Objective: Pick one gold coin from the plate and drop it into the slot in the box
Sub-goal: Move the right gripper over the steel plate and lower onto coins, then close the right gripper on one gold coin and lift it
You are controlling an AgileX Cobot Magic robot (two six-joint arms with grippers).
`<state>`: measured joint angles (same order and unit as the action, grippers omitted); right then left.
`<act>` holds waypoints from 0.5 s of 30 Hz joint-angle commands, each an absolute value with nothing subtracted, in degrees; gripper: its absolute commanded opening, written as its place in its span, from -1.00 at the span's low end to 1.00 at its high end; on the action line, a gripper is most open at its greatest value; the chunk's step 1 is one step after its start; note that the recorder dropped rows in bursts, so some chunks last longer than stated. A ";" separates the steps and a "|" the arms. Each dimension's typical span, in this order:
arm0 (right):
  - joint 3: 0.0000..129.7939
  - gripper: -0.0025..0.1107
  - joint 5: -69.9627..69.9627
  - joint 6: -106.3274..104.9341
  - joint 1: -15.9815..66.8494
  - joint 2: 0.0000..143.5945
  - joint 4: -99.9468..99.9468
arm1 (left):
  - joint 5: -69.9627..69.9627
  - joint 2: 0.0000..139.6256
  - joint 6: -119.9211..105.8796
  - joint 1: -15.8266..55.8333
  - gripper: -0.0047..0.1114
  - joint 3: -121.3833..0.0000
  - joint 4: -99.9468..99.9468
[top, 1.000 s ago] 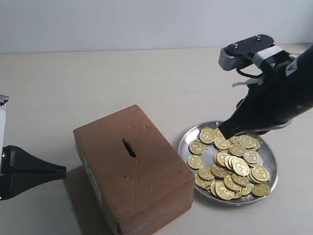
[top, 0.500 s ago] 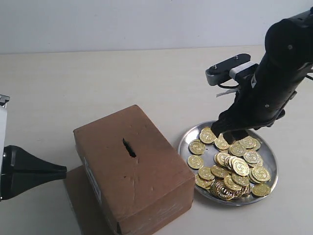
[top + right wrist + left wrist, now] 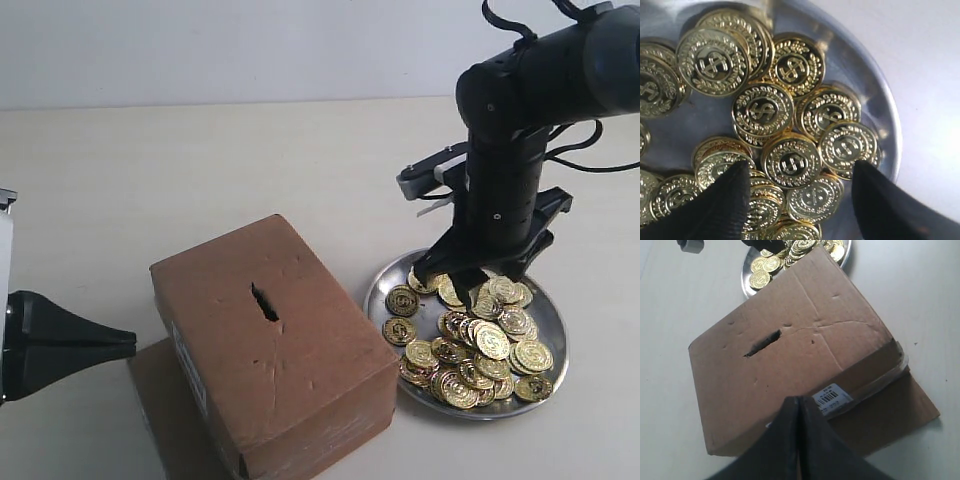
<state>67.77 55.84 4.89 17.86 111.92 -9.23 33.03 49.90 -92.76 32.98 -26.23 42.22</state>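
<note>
1. The left pincer [image 3: 125, 345] sat closed and empty, well above the pale bench [image 3: 200, 170], probably parked clear of the work.
2. Just beside it, the rectangular brown cardboard box [image 3: 290, 370] held its short ragged dark slot [image 3: 264, 301] upward.
3. The right pincer [image 3: 800, 167] pointed steeply down, spread wide and empty, straddling several embossed gold coins [image 3: 791, 162] on the round shiny silver metal plate [image 3: 373, 297].
</note>
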 commanded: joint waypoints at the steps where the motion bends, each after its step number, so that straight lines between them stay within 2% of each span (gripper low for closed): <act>1: 69.46 0.04 57.89 5.24 17.97 114.32 -9.99 | 32.52 49.94 -92.91 33.39 -0.92 -26.63 42.71; 15: 69.71 -0.03 55.98 5.24 17.97 115.95 -9.62 | 32.38 49.94 -92.91 33.39 -0.92 -26.63 42.71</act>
